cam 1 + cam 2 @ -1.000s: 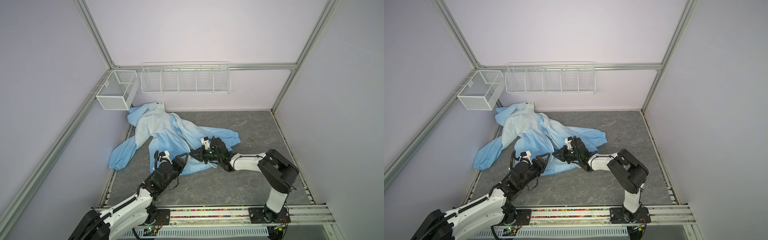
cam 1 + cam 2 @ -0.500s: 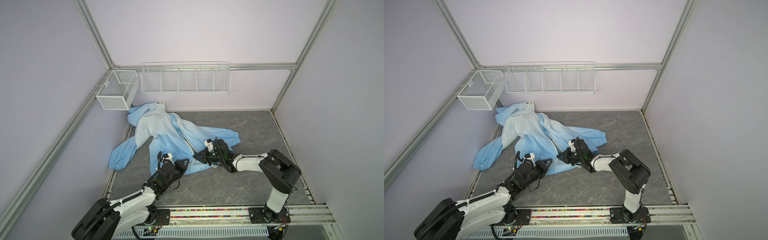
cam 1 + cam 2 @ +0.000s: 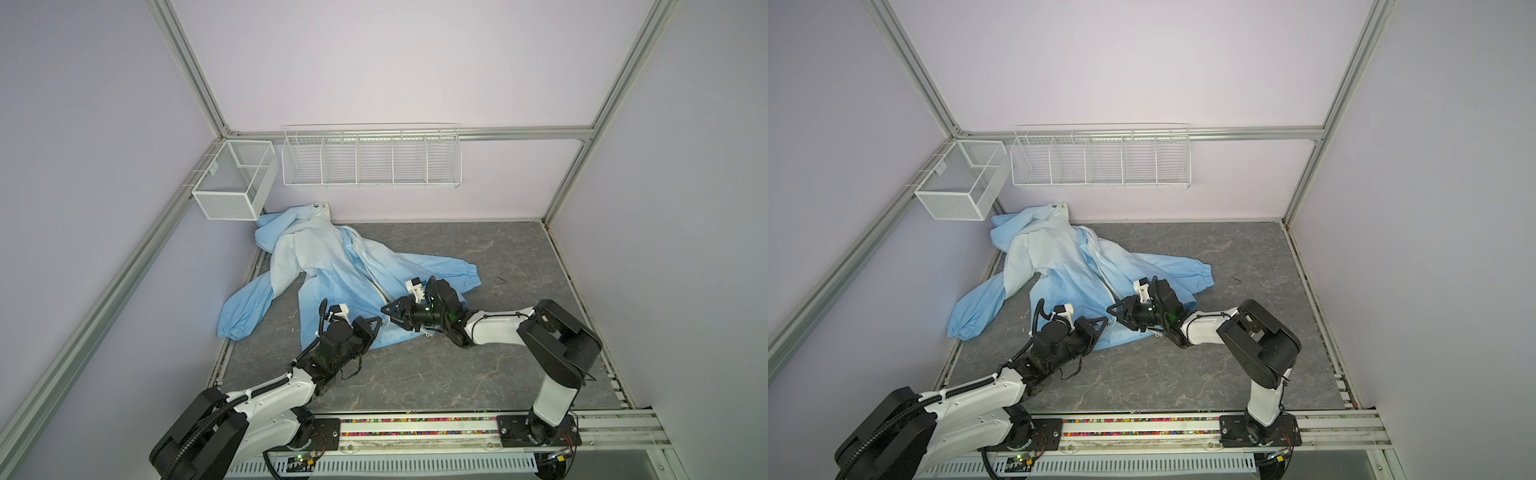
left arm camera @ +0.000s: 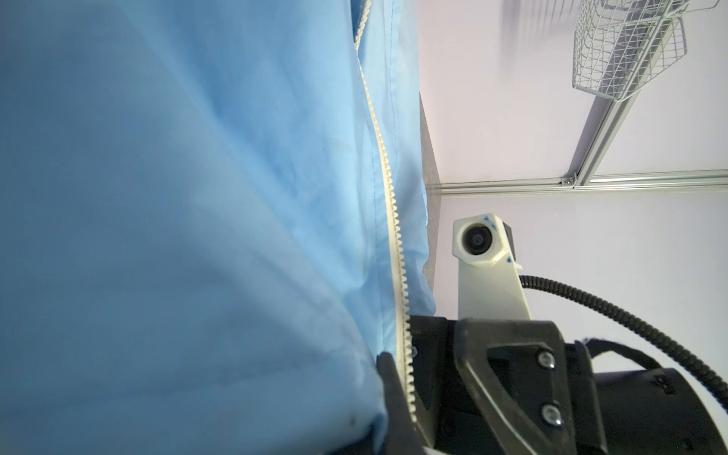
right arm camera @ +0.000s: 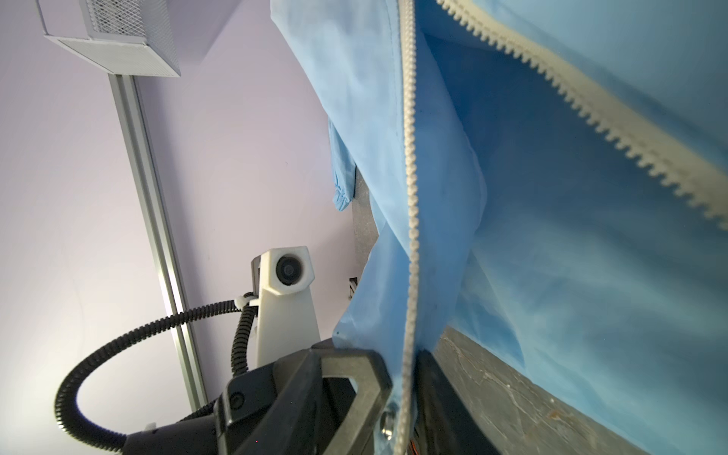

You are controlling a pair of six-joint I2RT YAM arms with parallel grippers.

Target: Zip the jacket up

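The large thin light-blue hooded jacket (image 3: 328,266) is lying spread on the grey surface (image 3: 478,365), the bottom ends of its cream-white zipper (image 4: 388,197) being gathered. The left gripper (image 4: 398,370) is clenching one toothed edge; the right gripper (image 5: 405,378) is straddling the other, clamped or slack I cannot tell. Next, I judge, those ends are needing aligning and seating.

Grey stone-patterned tabletop (image 3: 478,365) carries light-blue jacket (image 3: 332,266) (crumpled, sleeves out, hood toward far-left corner).
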